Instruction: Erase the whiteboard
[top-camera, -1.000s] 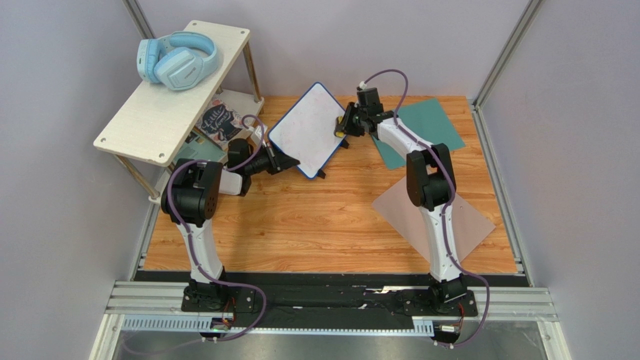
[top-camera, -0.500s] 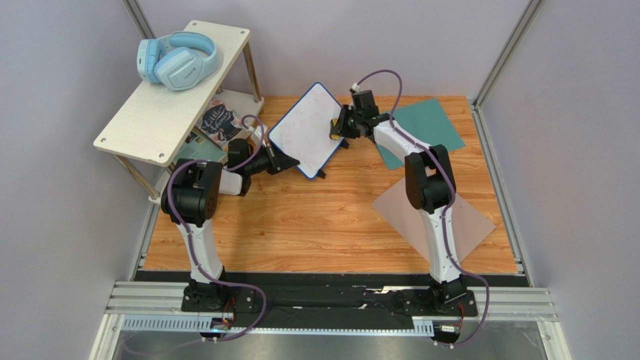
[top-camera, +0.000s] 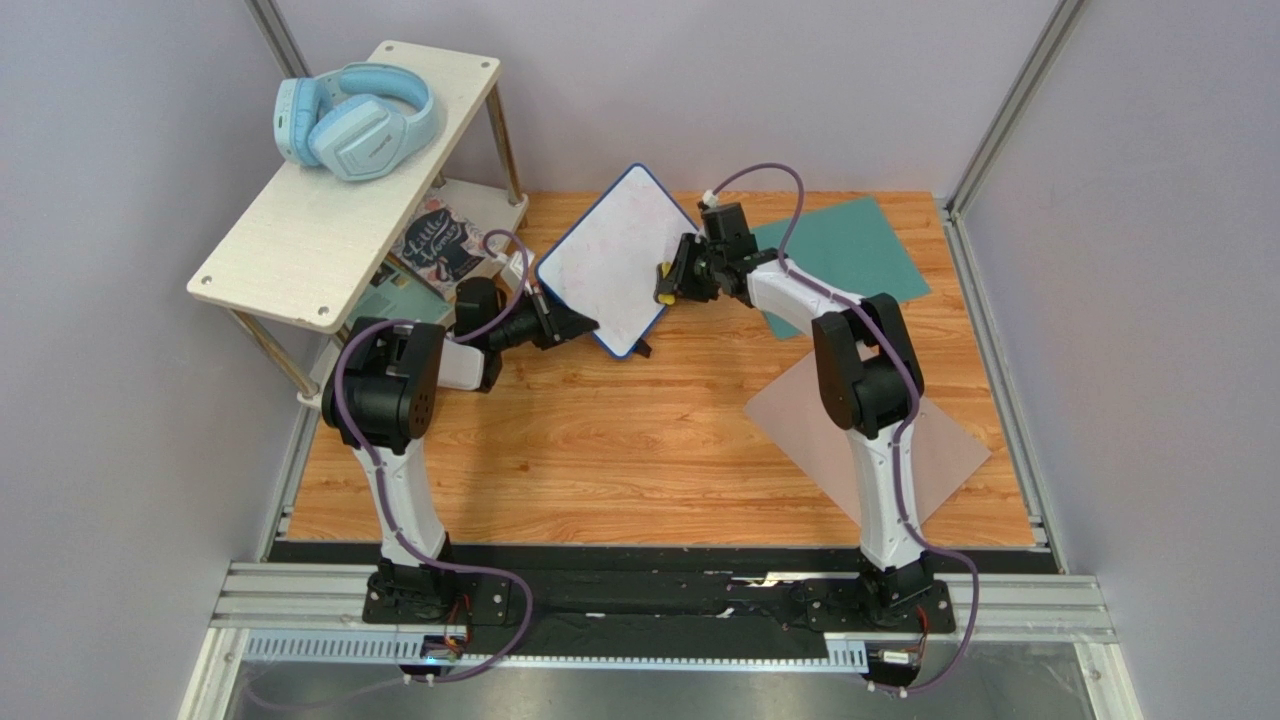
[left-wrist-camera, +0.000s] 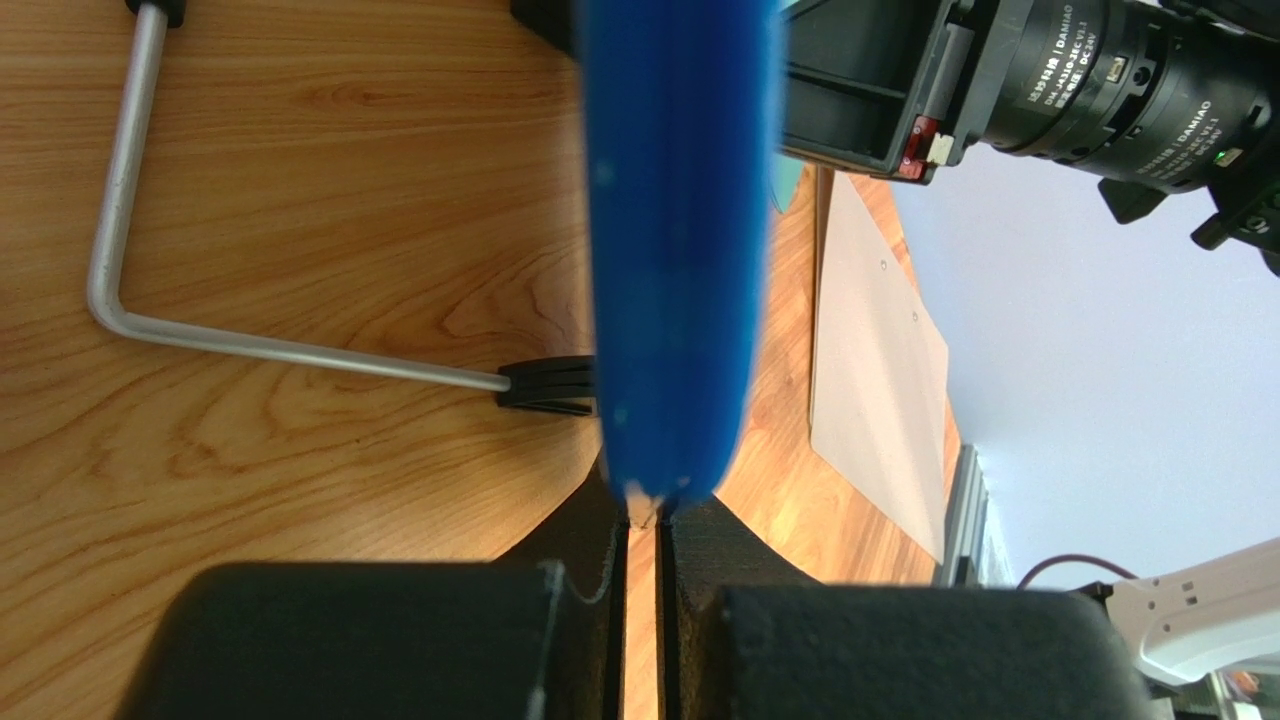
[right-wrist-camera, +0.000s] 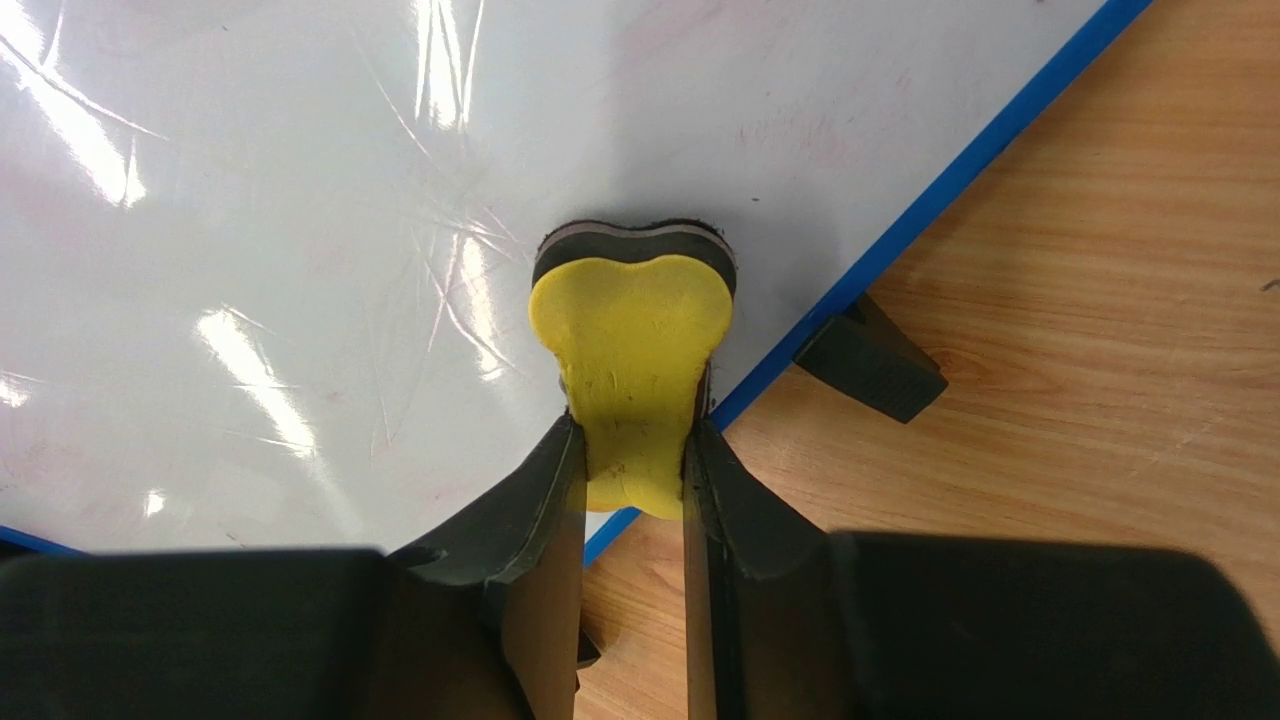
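The whiteboard (top-camera: 613, 252) stands tilted at the back of the wooden table, glossy white with a blue frame and faint pink marks. My left gripper (top-camera: 565, 324) is shut on its lower left edge; in the left wrist view the blue frame (left-wrist-camera: 669, 225) runs edge-on into the closed jaws of that gripper (left-wrist-camera: 649, 518). My right gripper (top-camera: 670, 276) is shut on a yellow eraser (right-wrist-camera: 631, 330), whose dark felt face presses on the board's surface (right-wrist-camera: 301, 225) near the right-hand frame edge. A black foot (right-wrist-camera: 872, 360) of the board shows just beyond.
A white shelf (top-camera: 301, 225) with blue headphones (top-camera: 355, 120) stands at the left, with a printed card (top-camera: 436, 243) under it. A teal sheet (top-camera: 857, 240) lies behind the right arm, a grey-brown sheet (top-camera: 932, 450) beneath the arm. A bent metal rod (left-wrist-camera: 301, 353) lies behind the board.
My right gripper has slid the eraser down the board's right side, toward the near corner. The left gripper and the board have stayed put.
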